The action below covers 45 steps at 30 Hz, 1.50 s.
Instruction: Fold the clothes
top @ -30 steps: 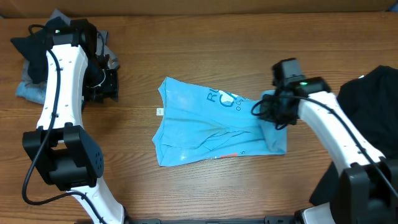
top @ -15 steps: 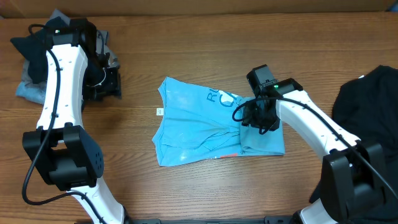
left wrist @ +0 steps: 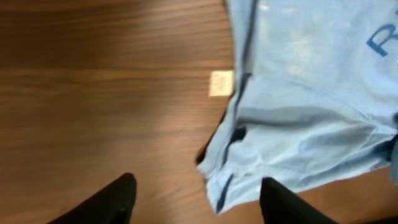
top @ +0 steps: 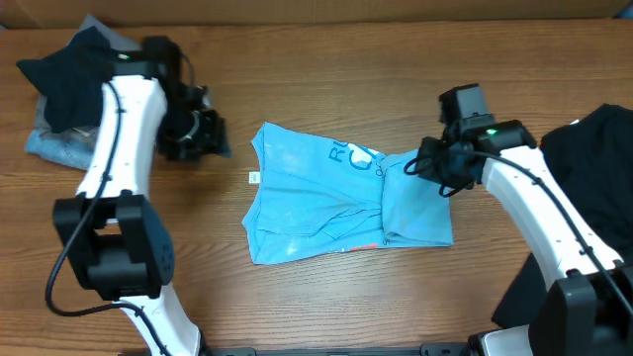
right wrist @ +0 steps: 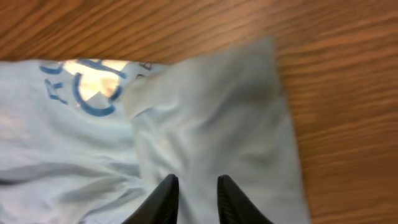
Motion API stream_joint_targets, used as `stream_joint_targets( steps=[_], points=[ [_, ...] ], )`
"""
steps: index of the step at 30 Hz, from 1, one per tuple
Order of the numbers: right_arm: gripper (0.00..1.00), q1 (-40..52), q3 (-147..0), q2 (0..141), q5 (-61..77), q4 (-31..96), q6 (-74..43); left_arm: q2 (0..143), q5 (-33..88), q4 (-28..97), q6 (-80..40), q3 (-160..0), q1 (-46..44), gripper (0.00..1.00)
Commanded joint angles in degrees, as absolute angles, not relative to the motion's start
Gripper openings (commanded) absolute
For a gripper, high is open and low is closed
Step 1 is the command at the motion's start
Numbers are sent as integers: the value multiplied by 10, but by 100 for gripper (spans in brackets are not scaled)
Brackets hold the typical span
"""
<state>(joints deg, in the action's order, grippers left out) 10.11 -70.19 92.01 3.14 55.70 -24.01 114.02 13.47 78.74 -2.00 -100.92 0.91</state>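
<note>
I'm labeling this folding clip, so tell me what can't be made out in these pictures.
Blue shirt print: its own fold covers most letters, in the overhead and right wrist views.
Black shirt: cut off by the overhead view's right edge and crossed by the right arm.
Dark pile: partly behind the left arm, overhead.
White tag: too blurred to read, left wrist.
Right end effector: fingers cut off at the bottom edge, so its grip is unclear.

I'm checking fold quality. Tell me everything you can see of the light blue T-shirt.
The light blue T-shirt is soft, wrinkled fabric lying on the wooden table, partly folded: its right side is a flap doubled over the body, partly covering blue printed lettering. A small white tag sits at its left edge. The right gripper is over the flap; contact is unclear.
</note>
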Motion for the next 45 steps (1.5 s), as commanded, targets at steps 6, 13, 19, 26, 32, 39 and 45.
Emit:
stream_joint_targets(
  steps=[6, 13, 19, 26, 32, 39, 45],
  points=[
    [20, 93, -710, 937, 62, 572, -240, 1140, 209, 623, -55, -828, -63, 78],
    [21, 93, -710, 937, 63, 573, -240, 1143, 234, 536, -84, -750, -83, 81],
    [22, 93, -710, 937, 63, 573, -240, 1167, 234, 478, -112, -703, -108, 78],
    [22, 93, -710, 937, 63, 575, -240, 1221, 267, 468, -122, -699, -143, 18],
    [22, 93, -710, 937, 62, 576, -240, 1217, 230, 549, -119, -739, -113, 4],
    [21, 92, -710, 937, 62, 578, -241, 1160, 103, 786, -80, -955, -22, 4],
    [21, 92, -710, 937, 61, 577, -241, 1116, 151, 806, -103, -1050, -64, 4]
  ],
)
